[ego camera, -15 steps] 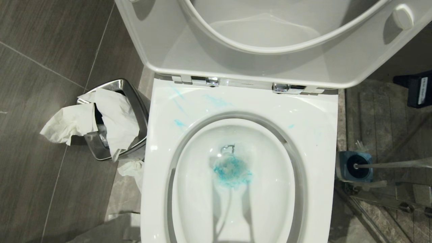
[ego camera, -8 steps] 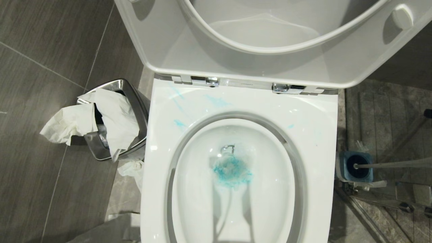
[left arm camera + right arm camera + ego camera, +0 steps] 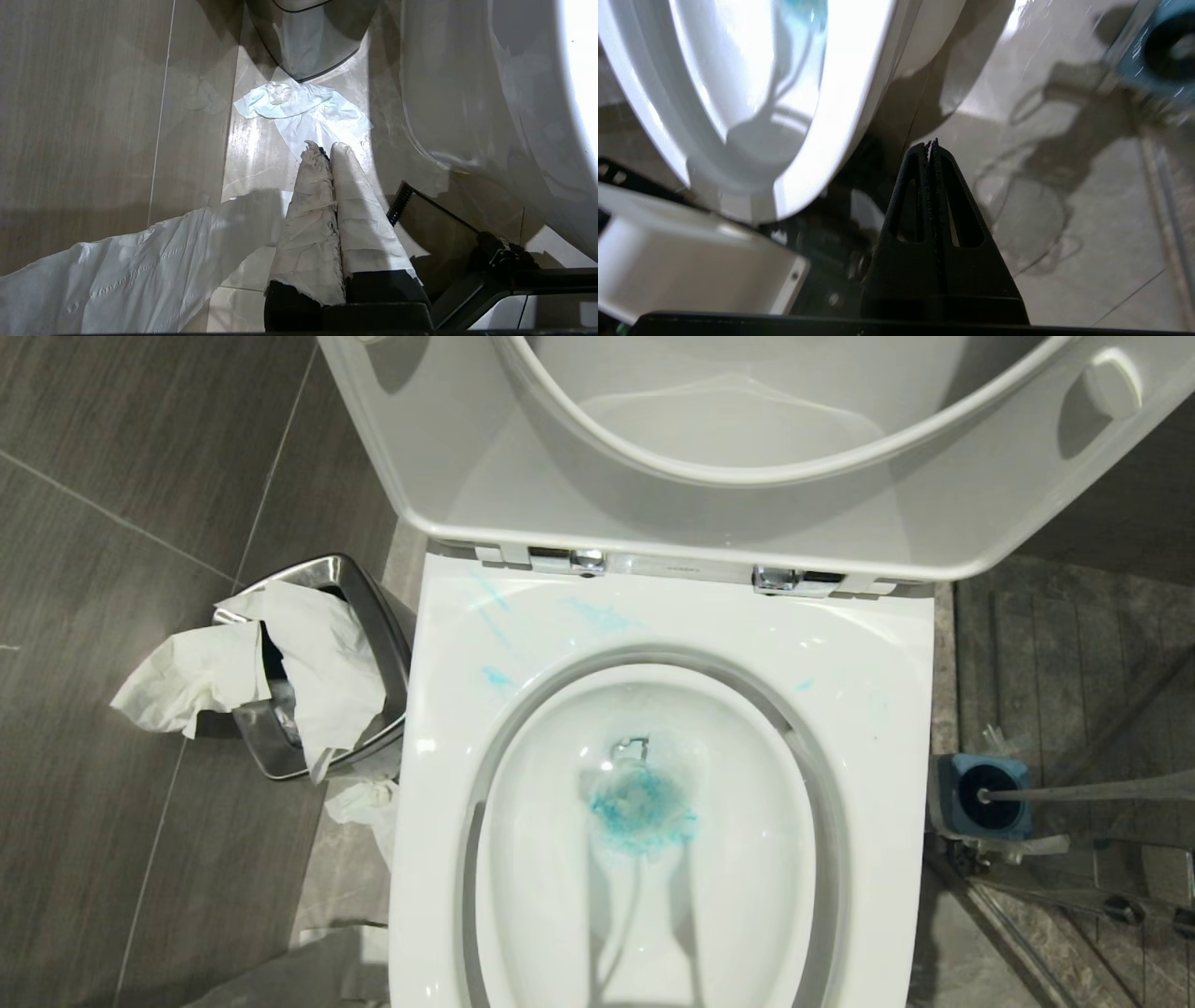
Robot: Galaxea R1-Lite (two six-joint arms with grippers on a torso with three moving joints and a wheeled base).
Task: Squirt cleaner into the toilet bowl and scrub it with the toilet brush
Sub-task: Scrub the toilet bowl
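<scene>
Right gripper (image 3: 932, 144), jaws pressed together and empty, hangs over the floor beside the toilet bowl (image 3: 859, 93), whose rim lies just off its tips. Cleaner (image 3: 642, 814) tints the bowl's water blue. The toilet brush (image 3: 1074, 793) stands in its holder (image 3: 948, 795), well beyond the gripper. Left gripper (image 3: 324, 151), paper-wrapped fingers closed, empty, points at a tissue (image 3: 303, 109).

Dark grey wood-grain floor tiles (image 3: 112, 569) with pale grout lines. A steel waste bin (image 3: 359, 616) overflows with white paper (image 3: 233, 658); more paper lies on the floor (image 3: 299, 109).
</scene>
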